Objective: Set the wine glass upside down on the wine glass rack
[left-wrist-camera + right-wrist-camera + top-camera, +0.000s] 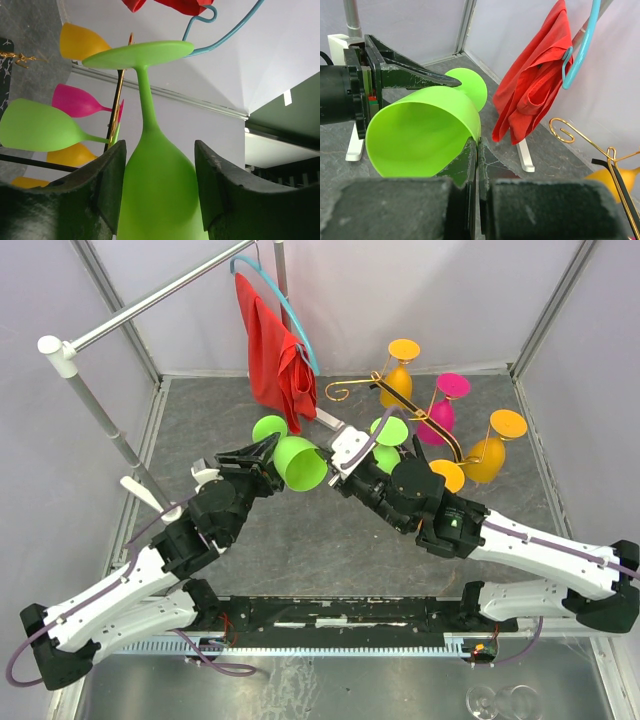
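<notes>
Green wine glass (298, 462) hangs sideways over the desk (300, 540), left of the wine glass rack (418, 416), rim pinched by the right gripper's (478, 150) clenched fingers, left gripper's (160, 150) fingers straddling its bowl, their grip unclear; releasing early could drop it.

wine glass (160, 200): rim cut off by the bottom edge, left wrist view
wine glass rack (620, 186): cut off by the right edge, right wrist view
</notes>
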